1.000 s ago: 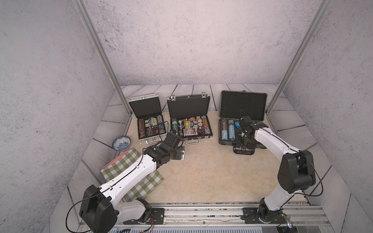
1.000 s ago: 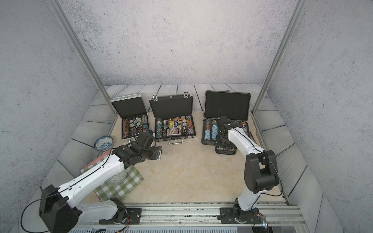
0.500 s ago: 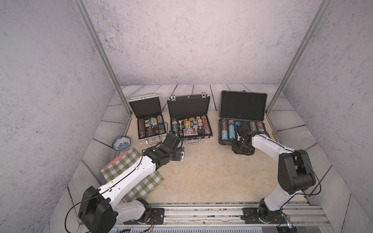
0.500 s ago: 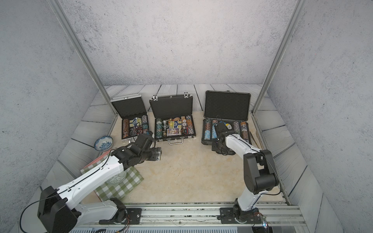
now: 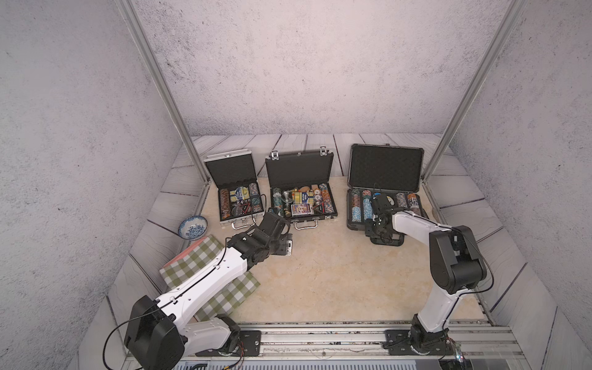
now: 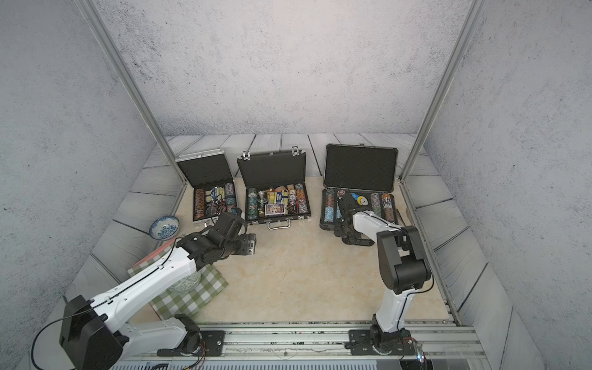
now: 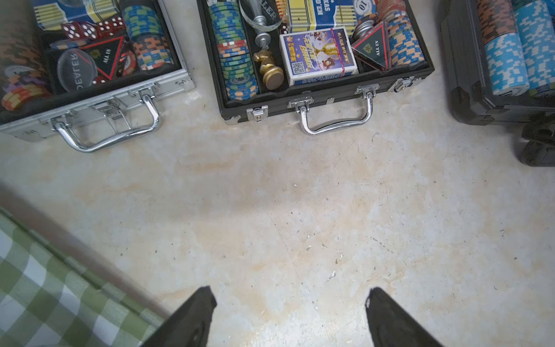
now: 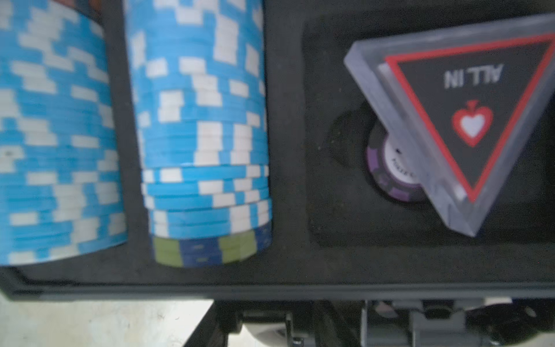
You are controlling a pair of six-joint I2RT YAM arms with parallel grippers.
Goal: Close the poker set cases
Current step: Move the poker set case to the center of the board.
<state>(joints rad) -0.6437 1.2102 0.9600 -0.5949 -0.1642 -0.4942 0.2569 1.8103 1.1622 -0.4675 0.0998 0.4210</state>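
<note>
**Black foam lids up on all three cases**

Three poker cases sit in a row at the far side of the beige table (image 5: pixel 320 275), each with its lid raised and its chips showing. On the robot's left is the silver case (image 5: pixel 231 171), next to it the middle black case (image 5: pixel 299 173), and on the right the large black case (image 5: pixel 386 168). None is closed.

The left gripper (image 7: pixel 289 296) hangs above bare table just in front of the silver case and the middle black case. Its jaws are spread wide with nothing between them. Its wrist view shows the silver case's chrome handle (image 7: pixel 114 138), a dealer button (image 7: pixel 76 70), red dice (image 7: pixel 90 28) and, in the middle black case, a box of cards (image 7: pixel 318 55).

The right gripper (image 5: pixel 378 230) is down low at the front edge of the large black case, right by its black handle (image 5: pixel 387 241). The wrist hides its fingers in both top views, and its wrist view shows them as dark blurred shapes below the case's front wall. The jaws stand a little under half open, but I cannot tell whether they hold the handle. That view looks over rows of blue chips (image 8: pixel 204 120) and a triangular "ALL IN" marker (image 8: pixel 468 114) lying over a purple chip (image 8: pixel 393 180).

A blue patterned bowl (image 5: pixel 193 227) and a green checked cloth (image 5: pixel 205 256) lie near the left arm.
</note>
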